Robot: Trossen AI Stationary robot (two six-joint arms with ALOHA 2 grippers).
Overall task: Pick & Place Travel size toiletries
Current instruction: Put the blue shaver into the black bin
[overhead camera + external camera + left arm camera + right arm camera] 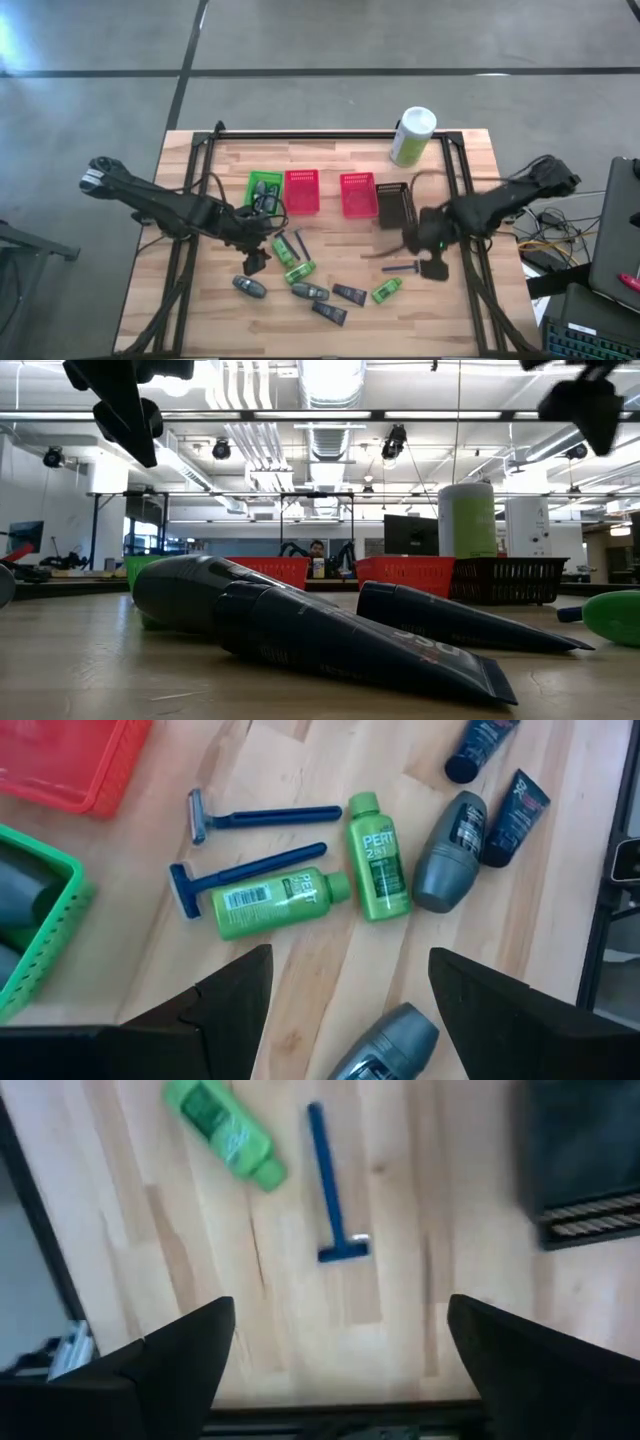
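Note:
The travel size toiletries lie loose on the near half of the wooden table: two green bottles (pixel 375 855) (pixel 275 902), two blue razors (pixel 265 817) (pixel 245 872), grey oval bottles (pixel 450 855) (pixel 385 1045) and dark tubes (pixel 515 815). Farther right lie a third green bottle (pixel 225 1135) and another razor (pixel 330 1190). My left gripper (pixel 350 1020) hangs open above the left part of the pile (pixel 255 263), over a grey bottle and touching nothing. My right gripper (pixel 345 1370) hangs open above bare wood near the single razor (pixel 400 268), also touching nothing.
A row of small baskets stands mid-table: green (pixel 264 190) with grey items inside, two red (pixel 301 190) (pixel 357 195), and dark (pixel 392 203). A white-and-green canister (pixel 412 135) stands at the far right. A black frame (pixel 200 150) borders the tabletop.

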